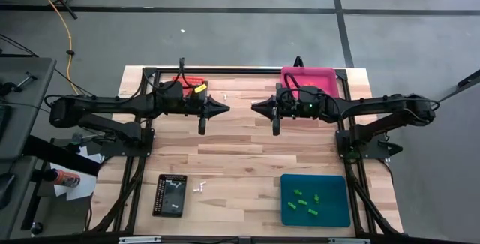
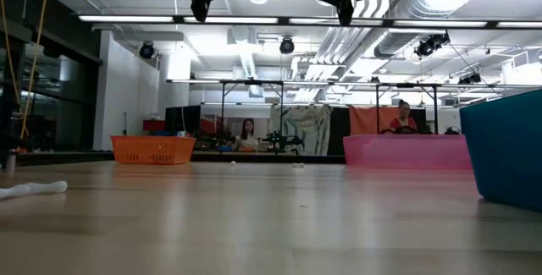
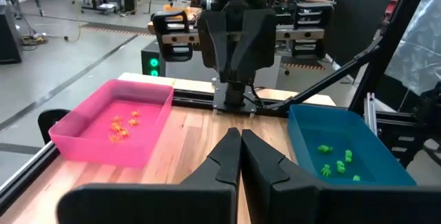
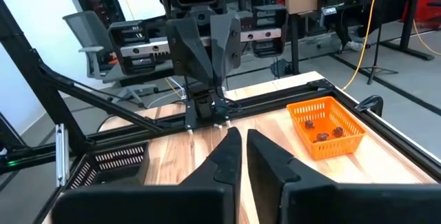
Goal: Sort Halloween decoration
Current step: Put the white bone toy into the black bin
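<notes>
Green trinkets [image 1: 306,203] in teal tray [image 1: 337,212], pincers probably shut

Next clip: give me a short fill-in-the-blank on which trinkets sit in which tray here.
The bright green trinkets lie in the ___ rectangular tray.
The tiny orange trinkets lie in the ___ plastic tray.
The dark brown trinkets lie in the ___ mesh basket tray.
Missing words: teal; pink; orange.

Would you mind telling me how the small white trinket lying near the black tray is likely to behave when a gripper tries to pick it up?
The white trinket looks tiny beside the black tray, so it is probably very light. Lying loose on the smooth wooden table, it may skid if nudged. In the low view it seems elongated, so it might roll sideways.
</notes>
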Tool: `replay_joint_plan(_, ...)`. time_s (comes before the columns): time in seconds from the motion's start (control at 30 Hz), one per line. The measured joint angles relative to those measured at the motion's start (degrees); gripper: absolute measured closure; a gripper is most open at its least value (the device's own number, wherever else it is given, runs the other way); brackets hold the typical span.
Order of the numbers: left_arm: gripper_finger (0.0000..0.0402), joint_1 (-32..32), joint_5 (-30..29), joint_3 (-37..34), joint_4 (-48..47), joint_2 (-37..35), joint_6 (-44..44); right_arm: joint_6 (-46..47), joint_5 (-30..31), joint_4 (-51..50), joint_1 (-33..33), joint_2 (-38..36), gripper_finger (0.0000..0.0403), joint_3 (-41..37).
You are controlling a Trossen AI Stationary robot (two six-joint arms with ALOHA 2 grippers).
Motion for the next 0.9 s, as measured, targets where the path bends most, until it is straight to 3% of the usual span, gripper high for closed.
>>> replay_joint_plan(0.8,0.0401,0.04,0.08,-0.02,1.37,0.00,-3.57,0.20,0.00,-0.01,0.00,0.00,0.0401,0.00)
replay_joint_plan(0.9,0.0401,0.04,0.08,-0.07,3.54,0.00,-5.18,5.25,0.85,-0.98,-0.26,0.26,0.0402,0.04)
